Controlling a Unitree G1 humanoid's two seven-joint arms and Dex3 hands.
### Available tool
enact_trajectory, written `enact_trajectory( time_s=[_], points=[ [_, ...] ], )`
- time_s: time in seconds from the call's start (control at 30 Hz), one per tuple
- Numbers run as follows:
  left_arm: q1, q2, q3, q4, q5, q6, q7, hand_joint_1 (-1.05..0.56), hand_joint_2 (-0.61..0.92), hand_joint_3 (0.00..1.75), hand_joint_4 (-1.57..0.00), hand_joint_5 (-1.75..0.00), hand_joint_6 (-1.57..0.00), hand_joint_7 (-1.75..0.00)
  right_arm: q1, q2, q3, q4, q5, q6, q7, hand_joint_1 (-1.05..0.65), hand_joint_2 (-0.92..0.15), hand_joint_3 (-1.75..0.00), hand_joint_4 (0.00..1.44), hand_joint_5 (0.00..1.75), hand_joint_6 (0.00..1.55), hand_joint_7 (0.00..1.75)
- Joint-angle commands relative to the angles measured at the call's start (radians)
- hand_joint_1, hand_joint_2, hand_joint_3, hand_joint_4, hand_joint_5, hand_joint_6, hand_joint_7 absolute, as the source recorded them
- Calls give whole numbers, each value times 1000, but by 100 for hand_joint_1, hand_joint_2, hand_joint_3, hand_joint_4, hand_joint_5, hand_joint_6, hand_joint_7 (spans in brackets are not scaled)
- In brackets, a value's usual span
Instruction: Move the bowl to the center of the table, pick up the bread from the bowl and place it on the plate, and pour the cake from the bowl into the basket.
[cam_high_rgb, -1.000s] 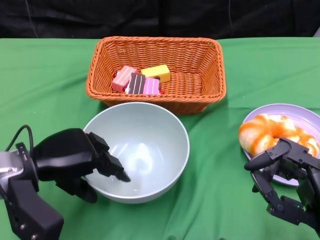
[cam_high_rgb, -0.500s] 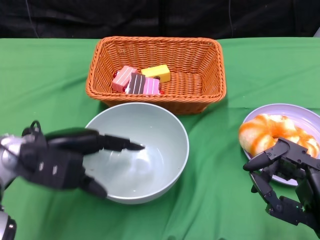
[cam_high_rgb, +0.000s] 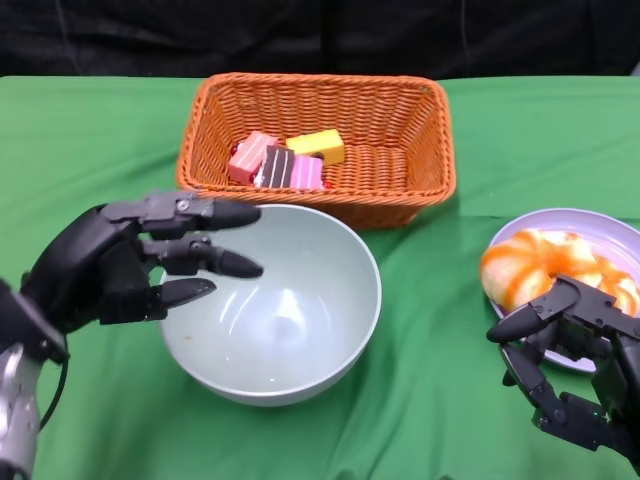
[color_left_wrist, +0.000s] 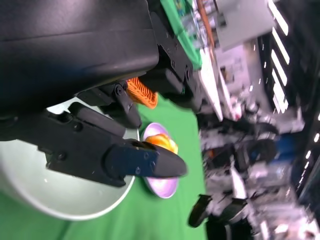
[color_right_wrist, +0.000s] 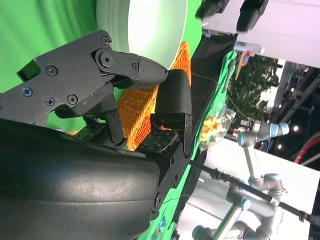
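a green cloth covers the table (cam_high_rgb: 90, 150), black drape behind. the bowl (cam_high_rgb: 275, 300) sits mid-frame, below the basket (cam_high_rgb: 315, 140) holding cake (cam_high_rgb: 285, 160); bread (cam_high_rgb: 540, 270) lies on the plate (cam_high_rgb: 590, 225), right. left hand (cam_high_rgb: 110, 265) spread and right hand (cam_high_rgb: 570, 350) shut, both holding nothing.

Left hand (color_left_wrist: 100, 130) over bowl (color_left_wrist: 60, 200) (bread (color_left_wrist: 161, 141) on plate (color_left_wrist: 162, 186)).

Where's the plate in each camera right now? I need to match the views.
Head view: plate at the right edge, bread on it.
Right wrist view: not in it.
Left wrist view: plate small, just past the bowl.
Shared landmark: the bowl, also in the right wrist view.
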Motion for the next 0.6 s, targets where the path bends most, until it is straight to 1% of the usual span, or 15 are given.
enact_trajectory(
  time_s=[0.03,0.07,0.1,0.17,0.23,0.37,0.47,0.6],
  points=[
    [15,-20,23,-25,8,-16,59,-3,86,62,-71,-155,-71,-127,-3,-12,-1,5,14,-2,4,-15,-66,-73,72,155,72,121],
    [14,-23,25,-17,20,-36,65,-2,81,74,-71,-167,-67,-144,-3,-11,0,5,15,0,6,-15,-65,-74,71,155,72,122],
    [13,-25,26,-10,27,-50,69,-1,80,79,-72,-171,-66,-150,-3,-11,0,4,16,1,7,-15,-65,-74,71,155,72,122],
    [11,-27,26,-4,34,-63,71,0,78,83,-72,-174,-64,-155,-3,-11,0,5,17,1,9,-16,-65,-75,71,155,71,122],
    [-21,-11,21,77,77,-126,70,-3,76,84,-74,-174,-65,-156,-1,-14,7,-19,10,24,13,-16,-65,-75,71,155,71,122],
    [-65,-1,17,192,126,-220,62,-8,73,87,-74,-173,-66,-153,5,-22,20,-41,5,45,26,-15,-65,-73,72,154,71,119],
    [-74,6,9,215,138,-233,47,-10,69,91,-75,-171,-69,-149,17,-25,28,-73,-1,73,29,-16,-65,-71,73,153,73,117],
    [-60,16,-4,182,148,-209,49,-14,66,93,-75,-170,-71,-148,34,-31,35,-124,-14,113,26,-18,-66,-70,73,151,74,116]
  ],
)
